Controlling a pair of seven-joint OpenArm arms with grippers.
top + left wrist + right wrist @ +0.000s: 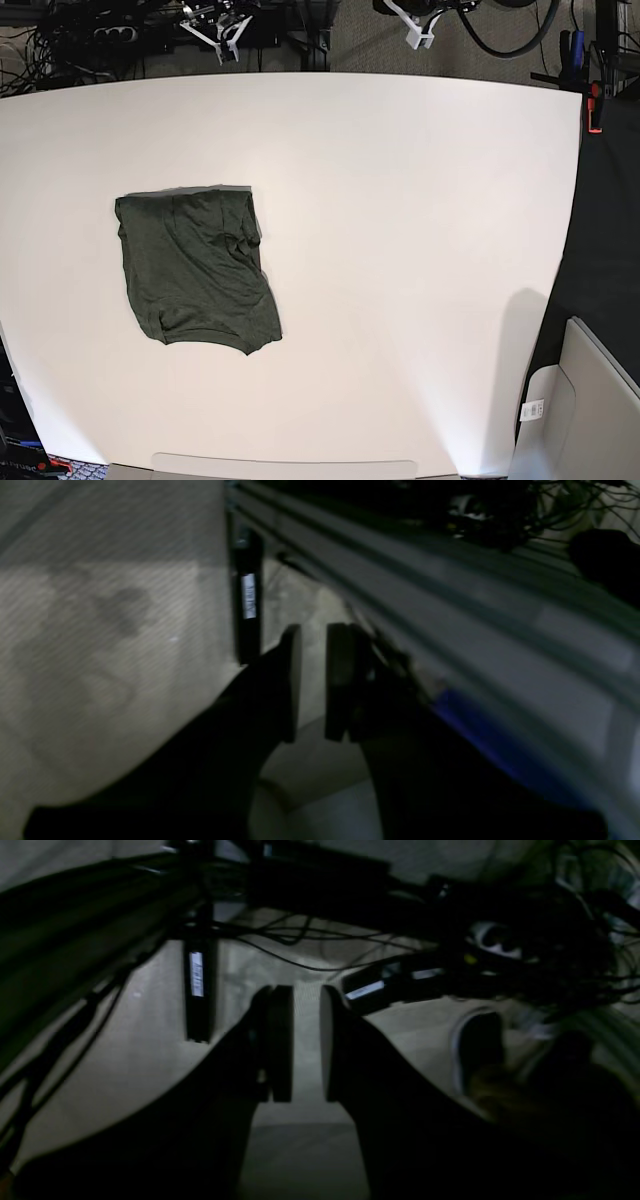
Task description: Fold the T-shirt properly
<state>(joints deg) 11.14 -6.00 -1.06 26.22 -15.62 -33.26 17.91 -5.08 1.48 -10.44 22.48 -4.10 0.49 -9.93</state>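
Observation:
The T-shirt (pixel 195 270) lies folded into a rough rectangle on the left part of the white table (pixel 400 250), dark olive green, with a few wrinkles near its right edge. Both grippers show at the top edge of the base view, and the shirt shows in neither wrist view. In the left wrist view, my left gripper (pixel 315 630) hangs over the floor beside a metal rail, its jaws a narrow gap apart with nothing between them. My right gripper (pixel 302 990) looks the same, slightly open and empty, pointing at the floor under the table frame.
An aluminium rail (pixel 450 605) runs diagonally past the left gripper, with a black labelled post (pixel 248 600) nearby. Cables (pixel 300 945) and another black post (pixel 197 985) hang ahead of the right gripper. A grey box (pixel 600 400) stands off the table's right front corner.

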